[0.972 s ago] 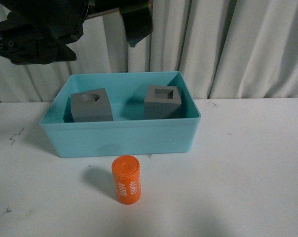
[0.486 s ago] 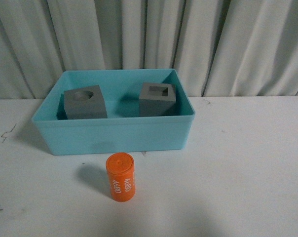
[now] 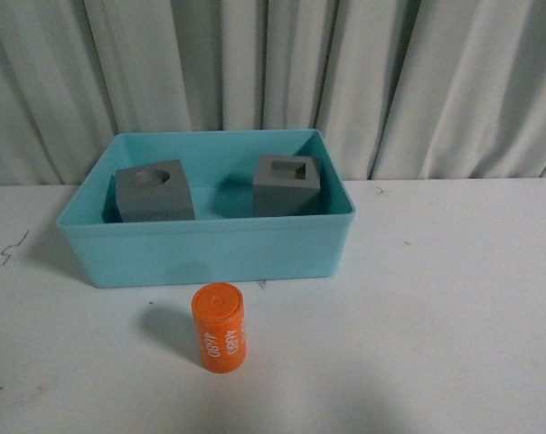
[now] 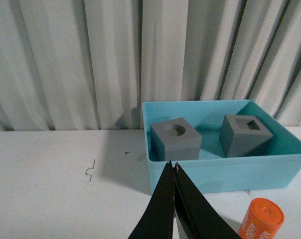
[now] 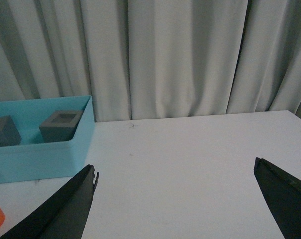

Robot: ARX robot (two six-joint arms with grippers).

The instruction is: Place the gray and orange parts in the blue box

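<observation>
The blue box (image 3: pixel 210 249) holds both gray parts. The cube with the round recess (image 3: pixel 154 192) sits in the left half of the box. The cube with the square recess (image 3: pixel 287 185) sits in the right half, turned a little and a bit closer to the back wall. The two cubes are apart from each other. The orange cylinder (image 3: pixel 219 327) is not in the box. It stands upright on the bench, just before the front wall of the box and near the middle of that wall, with its white numerals facing the camera.

The left gripper (image 4: pixel 172 165) is closed, its two dark jaws pressed together with nothing between them. Its wrist camera looks toward the box, and both cubes show inside it. The right gripper (image 5: pixel 175 167) is spread wide and holds nothing; only bare bench shows between its jaws. From its camera the box lies off to one side, well apart from the jaws.

The bench (image 3: pixel 436 298) is white, with a few small dark marks – one squiggle (image 3: pixel 11 246) lies left of the box. Behind the box hangs a pale pleated curtain (image 3: pixel 390 81).
</observation>
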